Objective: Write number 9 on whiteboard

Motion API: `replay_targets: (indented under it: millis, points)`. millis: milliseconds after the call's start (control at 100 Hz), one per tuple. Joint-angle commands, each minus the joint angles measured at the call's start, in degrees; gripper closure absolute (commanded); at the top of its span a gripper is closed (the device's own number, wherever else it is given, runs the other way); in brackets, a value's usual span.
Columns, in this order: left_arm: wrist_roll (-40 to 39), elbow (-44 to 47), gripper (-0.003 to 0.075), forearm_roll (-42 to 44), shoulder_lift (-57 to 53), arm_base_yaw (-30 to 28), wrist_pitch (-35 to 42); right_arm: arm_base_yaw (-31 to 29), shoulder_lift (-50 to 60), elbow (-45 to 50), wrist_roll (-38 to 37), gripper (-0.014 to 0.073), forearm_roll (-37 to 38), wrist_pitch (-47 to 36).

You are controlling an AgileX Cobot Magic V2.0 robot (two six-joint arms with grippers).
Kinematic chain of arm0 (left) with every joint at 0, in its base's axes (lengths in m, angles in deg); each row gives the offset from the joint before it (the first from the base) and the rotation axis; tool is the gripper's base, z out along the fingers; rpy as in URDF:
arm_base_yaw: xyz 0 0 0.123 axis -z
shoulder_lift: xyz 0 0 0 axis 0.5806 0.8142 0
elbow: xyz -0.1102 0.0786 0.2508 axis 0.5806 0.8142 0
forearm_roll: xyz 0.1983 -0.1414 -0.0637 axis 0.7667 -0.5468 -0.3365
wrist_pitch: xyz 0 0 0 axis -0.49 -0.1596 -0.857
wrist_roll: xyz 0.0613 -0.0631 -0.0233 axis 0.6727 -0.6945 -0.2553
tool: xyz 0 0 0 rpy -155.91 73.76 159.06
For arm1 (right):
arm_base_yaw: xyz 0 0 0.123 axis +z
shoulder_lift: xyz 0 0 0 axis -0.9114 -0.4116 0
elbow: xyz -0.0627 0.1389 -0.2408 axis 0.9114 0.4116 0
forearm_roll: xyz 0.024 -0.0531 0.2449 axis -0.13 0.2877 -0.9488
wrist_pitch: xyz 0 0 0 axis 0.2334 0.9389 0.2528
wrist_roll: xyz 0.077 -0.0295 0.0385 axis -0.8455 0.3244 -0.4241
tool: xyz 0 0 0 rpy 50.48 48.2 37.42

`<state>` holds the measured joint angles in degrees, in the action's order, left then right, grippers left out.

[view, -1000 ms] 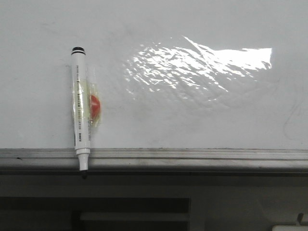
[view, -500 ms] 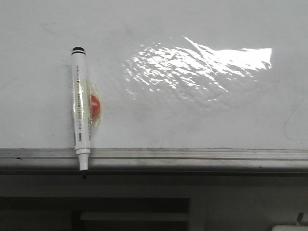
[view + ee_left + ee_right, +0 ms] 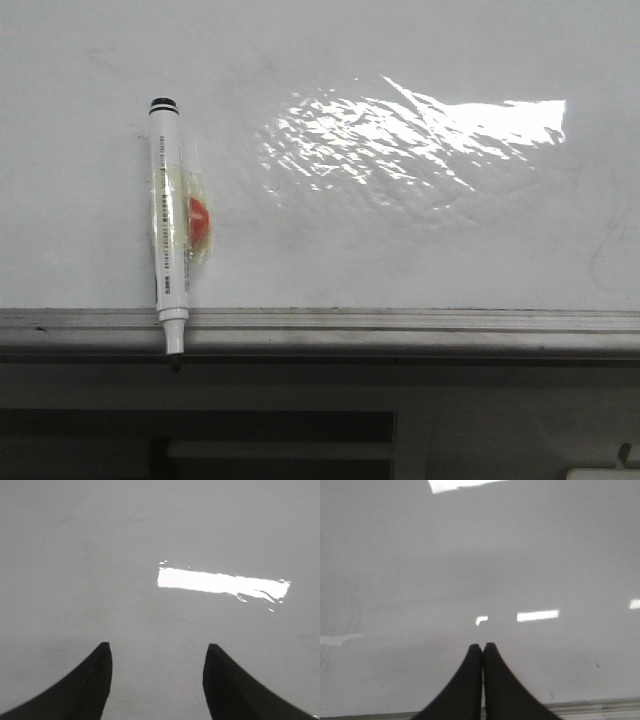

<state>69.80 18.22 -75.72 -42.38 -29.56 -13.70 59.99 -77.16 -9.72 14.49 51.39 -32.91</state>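
Note:
The whiteboard [image 3: 400, 230] fills the front view, glossy with a bright wrinkled glare patch. No number 9 shows on it. A white marker [image 3: 167, 235] with a black end cap and a bare black tip lies on the board at the left, with a red piece taped to its side; its tip hangs over the grey metal ledge [image 3: 400, 325]. Neither gripper shows in the front view. My left gripper [image 3: 157, 652] is open and empty over bare board [image 3: 100, 555]. My right gripper [image 3: 482, 647] is shut and empty over bare board [image 3: 470, 555], near the ledge [image 3: 590, 707].
Below the ledge in the front view is a dark panel with a slot [image 3: 280, 435]. Faint smudges mark the board's right side [image 3: 605, 250].

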Motion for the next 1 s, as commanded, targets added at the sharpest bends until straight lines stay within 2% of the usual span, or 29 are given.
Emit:
replay_targets:
  millis: [0,220,600,790,990]
  points:
    - [0.3,-2.9,0.0352,0.1,4.4,3.1,3.3,0.1,-1.0,-2.1,0.4,0.0654,0.2,-4.0]
    - [0.3,-3.2,0.0352,0.0,12.8,16.6,5.8,0.1,-1.0,-2.1,0.4,0.0654,0.2,-4.0]
    - [0.3,-3.2,0.0352,-0.4,27.7,40.3,17.2,0.1,-1.0,-2.1,0.4,0.0654,0.2,-4.0]
    - [0.3,-3.2,0.0352,-4.6,34.7,48.2,21.8,0.1,-1.0,-2.1,0.4,0.0654,0.2,-3.8]
    - [-3.2,-3.2,0.0353,-6.7,43.9,52.5,31.4,0.1,-1.0,-2.1,0.4,0.0654,0.2,-3.8]
